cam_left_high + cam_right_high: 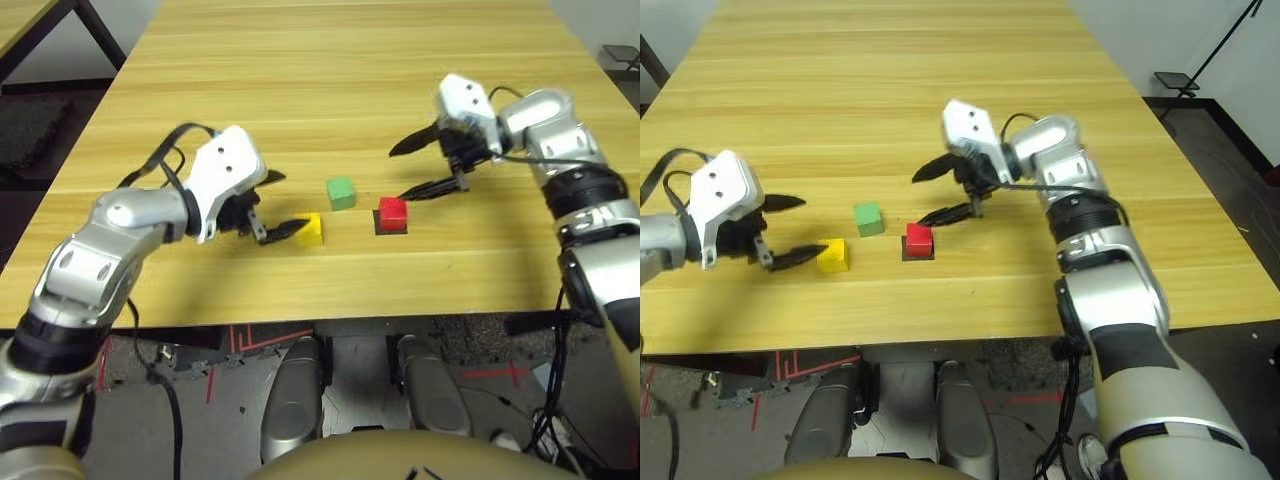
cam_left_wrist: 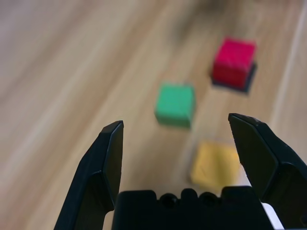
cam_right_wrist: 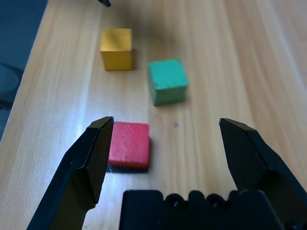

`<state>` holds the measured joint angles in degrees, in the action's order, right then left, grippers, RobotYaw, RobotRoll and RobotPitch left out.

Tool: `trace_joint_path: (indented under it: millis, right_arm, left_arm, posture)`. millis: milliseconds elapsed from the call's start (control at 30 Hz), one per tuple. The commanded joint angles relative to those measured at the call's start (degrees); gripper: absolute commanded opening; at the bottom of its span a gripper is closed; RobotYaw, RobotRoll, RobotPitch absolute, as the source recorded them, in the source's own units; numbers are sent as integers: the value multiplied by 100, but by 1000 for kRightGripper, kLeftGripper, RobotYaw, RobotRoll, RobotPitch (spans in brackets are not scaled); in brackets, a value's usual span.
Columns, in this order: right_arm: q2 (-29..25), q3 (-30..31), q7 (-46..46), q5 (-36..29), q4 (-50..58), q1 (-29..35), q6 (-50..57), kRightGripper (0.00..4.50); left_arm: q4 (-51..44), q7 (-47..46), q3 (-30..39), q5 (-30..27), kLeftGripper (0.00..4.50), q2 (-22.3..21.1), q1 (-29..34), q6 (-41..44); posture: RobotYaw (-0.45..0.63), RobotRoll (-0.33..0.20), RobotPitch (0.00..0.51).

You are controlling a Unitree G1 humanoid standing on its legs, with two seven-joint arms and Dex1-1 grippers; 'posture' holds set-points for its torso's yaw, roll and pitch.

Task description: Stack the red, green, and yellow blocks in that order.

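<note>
Left gripper (image 1: 272,205): two black fingers spread wide apart, nothing between them; pointed toward the right across the table, its near fingertip (image 1: 285,231) just beside the yellow block's left face, whether touching cannot be told. Carried on a white wrist housing and silver forearm entering from the near left.

Right gripper (image 1: 413,166): two black fingers spread wide apart, nothing held; pointed toward the left, raised above the table, its nearer fingertip (image 1: 408,195) just right of the red block and apart from it. Carried on a white wrist housing and silver forearm entering from the right.

Yellow block (image 1: 309,228): small cube, flat on the table, nearest of the three to the left gripper; leftmost and a little nearer than the others.

Green block (image 1: 341,193): small cube, flat on the table, slightly farther than the other two, between yellow and red in left-right order; touching neither.

Red block (image 1: 392,212): small cube, rightmost of the three, resting on a flat black square patch (image 1: 391,228) whose edge shows at its near side. Nothing stacked on it.

Table (image 1: 330,90): light wooden planked top, all three blocks sitting singly near its near edge, close together but apart.
</note>
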<state>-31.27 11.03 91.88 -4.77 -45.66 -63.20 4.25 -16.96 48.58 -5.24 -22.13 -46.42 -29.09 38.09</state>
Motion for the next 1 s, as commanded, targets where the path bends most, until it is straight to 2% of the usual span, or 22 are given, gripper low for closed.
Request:
trace_joint_path:
  millis: [33,433,667,1000]
  right_arm:
    - [-203,-135,-35,-88,305,91,238,4451]
    - [-598,-399,-513,-419,1883,1038,1331,4451]
    - [-760,-439,-749,-619,2460,1322,1733,4451]
    - [-821,-400,-905,-784,2653,1395,1916,4451]
  left_arm:
    - [592,208,-466,242,4500,324,-364,-144]
    - [2592,955,-1398,1177,4500,1167,-1451,-1068]
    - [3442,1146,-1514,1606,4500,1454,-1629,-1556]
    - [4639,1043,-1463,1991,4500,1935,-1801,-1839]
  posture:
    - [422,-92,115]
    - [306,-62,107]
    - [278,-59,109]
    - [279,-61,114]
